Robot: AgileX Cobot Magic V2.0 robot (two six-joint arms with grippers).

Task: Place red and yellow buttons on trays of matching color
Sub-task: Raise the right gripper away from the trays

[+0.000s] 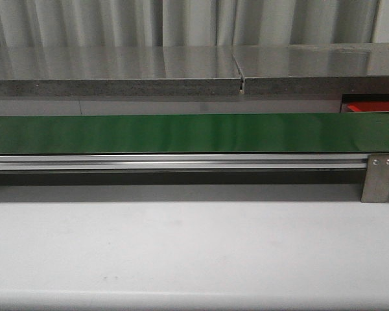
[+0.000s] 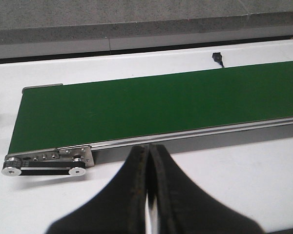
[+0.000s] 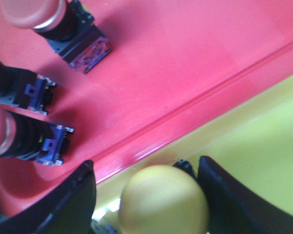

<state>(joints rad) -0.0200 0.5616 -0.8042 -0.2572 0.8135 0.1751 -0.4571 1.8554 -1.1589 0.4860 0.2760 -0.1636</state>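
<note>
front view: white table (image 1: 194, 253) in the foreground, green conveyor belt (image 1: 194, 133) running across it on an aluminium rail (image 1: 181, 162). belt surface carries nothing in this view or in the left wrist view. neither arm shows in the front view. a sliver of red (image 1: 371, 107) sits at the far right behind the belt end, likely a tray edge, too little visible to be sure.

right wrist view: red tray (image 3: 185, 58) and yellow tray (image 3: 263, 161) lie side by side, their rims touching along a diagonal ridge. three red buttons on the red tray: one (image 3: 53, 22) lying with its body toward the tray middle, two more (image 3: 19, 87) and (image 3: 24, 139) partly cut by the frame edge. all three are on the matching colour, so that part looks done as far as this view shows.

right gripper (image 3: 146, 195) is over the yellow tray close to the shared rim, jaws spread fairly wide, with the yellow button (image 3: 161, 200) between them. dome faces the camera. cannot tell whether the fingers (image 3: 219, 195) are gripping its body or have just let go; contact is hidden below the dome. whether the button rests on the tray floor is also hidden.

left gripper (image 2: 149, 195) hangs high over the table, well back from the belt. jaws pressed together, nothing between them.

judgement: task is late. reds placed, yellow at its tray, release and retreat left. no more buttons seen waiting on the belt.
</note>
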